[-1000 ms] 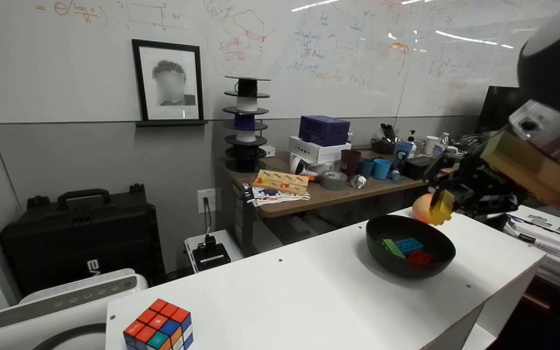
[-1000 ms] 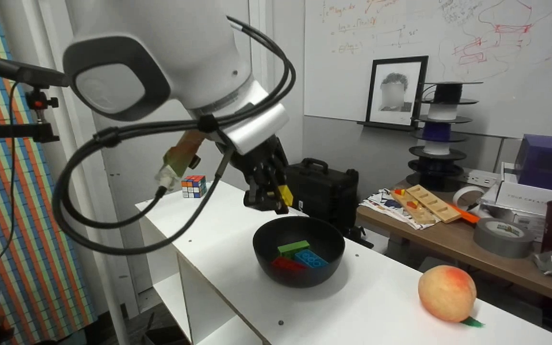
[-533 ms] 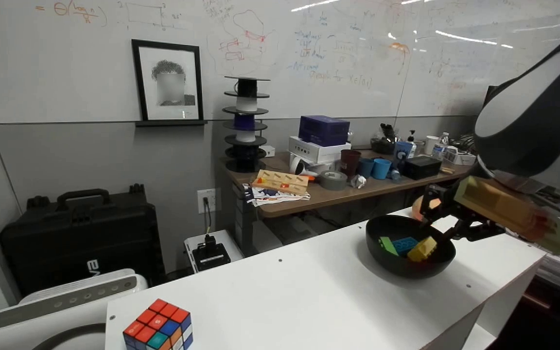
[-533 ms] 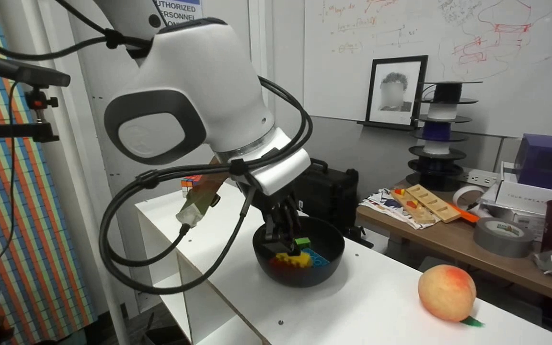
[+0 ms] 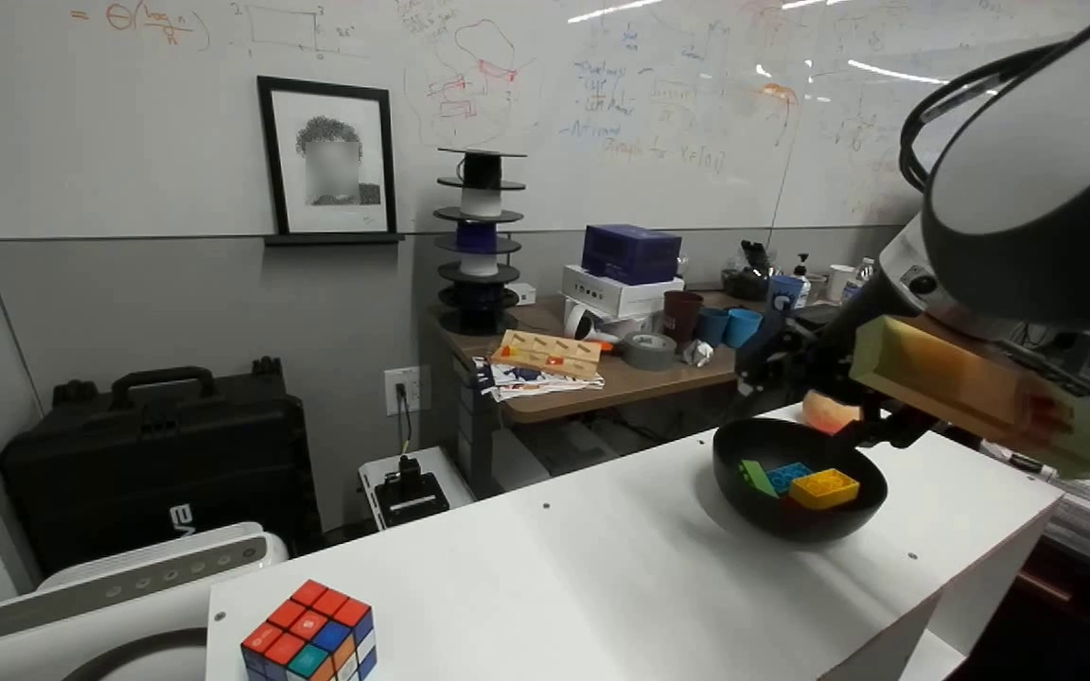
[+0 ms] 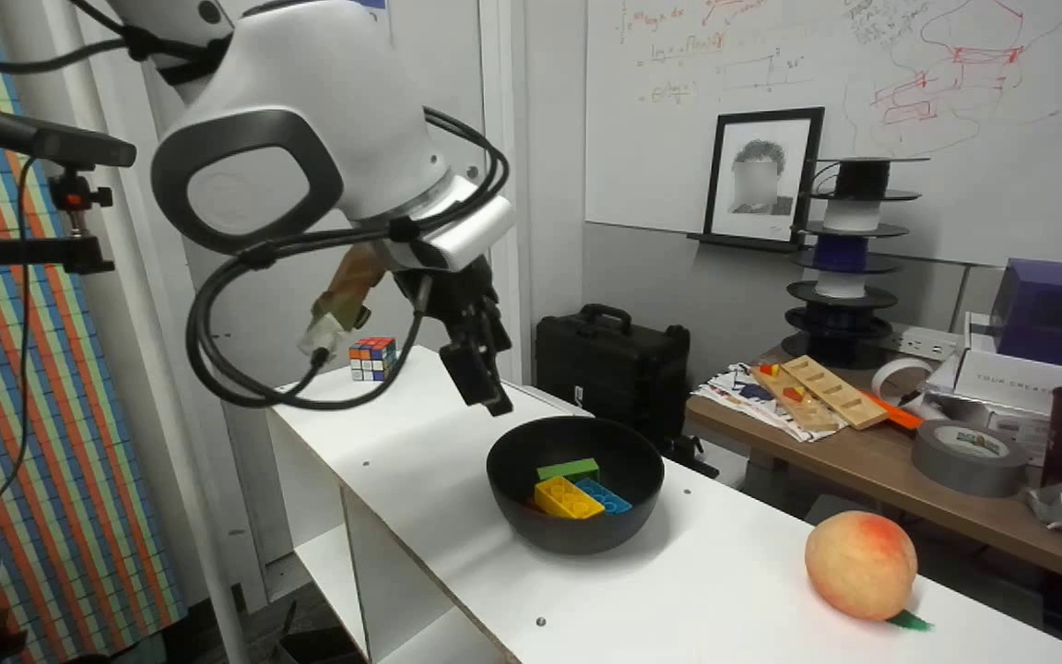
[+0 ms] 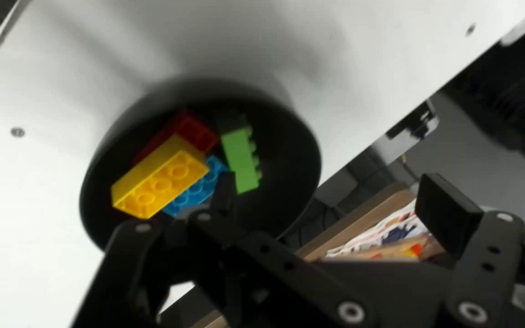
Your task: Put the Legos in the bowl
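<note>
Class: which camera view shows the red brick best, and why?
The wrist view: it looks down into the bowl, so much of the red brick shows past the yellow brick. In both exterior views the yellow brick hides all but a dark red sliver.

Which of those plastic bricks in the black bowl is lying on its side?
The green brick: in the wrist view, its knobs poke out sideways. The yellow brick, blue brick and red brick instead turn a broad face up.
</note>
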### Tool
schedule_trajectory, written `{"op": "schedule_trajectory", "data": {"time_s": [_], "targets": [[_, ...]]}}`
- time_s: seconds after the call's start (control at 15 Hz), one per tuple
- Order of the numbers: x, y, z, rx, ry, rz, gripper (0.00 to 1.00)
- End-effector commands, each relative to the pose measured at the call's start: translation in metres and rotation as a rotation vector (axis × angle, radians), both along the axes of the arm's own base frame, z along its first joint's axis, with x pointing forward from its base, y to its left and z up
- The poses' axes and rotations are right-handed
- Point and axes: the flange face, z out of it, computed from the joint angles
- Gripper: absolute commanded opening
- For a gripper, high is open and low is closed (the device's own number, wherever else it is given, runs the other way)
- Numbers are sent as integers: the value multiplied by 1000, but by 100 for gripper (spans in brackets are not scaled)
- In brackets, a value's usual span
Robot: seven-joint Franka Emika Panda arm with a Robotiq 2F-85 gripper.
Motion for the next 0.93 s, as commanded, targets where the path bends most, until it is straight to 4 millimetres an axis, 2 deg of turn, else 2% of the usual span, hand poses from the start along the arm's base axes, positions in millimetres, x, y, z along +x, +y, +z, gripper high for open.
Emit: {"op": "schedule_trajectory", "data": {"time_s": [0.0,0.27,0.47,0.53,0.67,0.87], "targets": [[-44,58,12,-40,60,202,100],[-87,122,12,-134,117,454,100],[-112,169,29,-165,173,653,100],[-96,159,11,-177,157,570,100],[-106,174,20,-178,170,629,100],[-107,169,22,-175,174,630,100]]}}
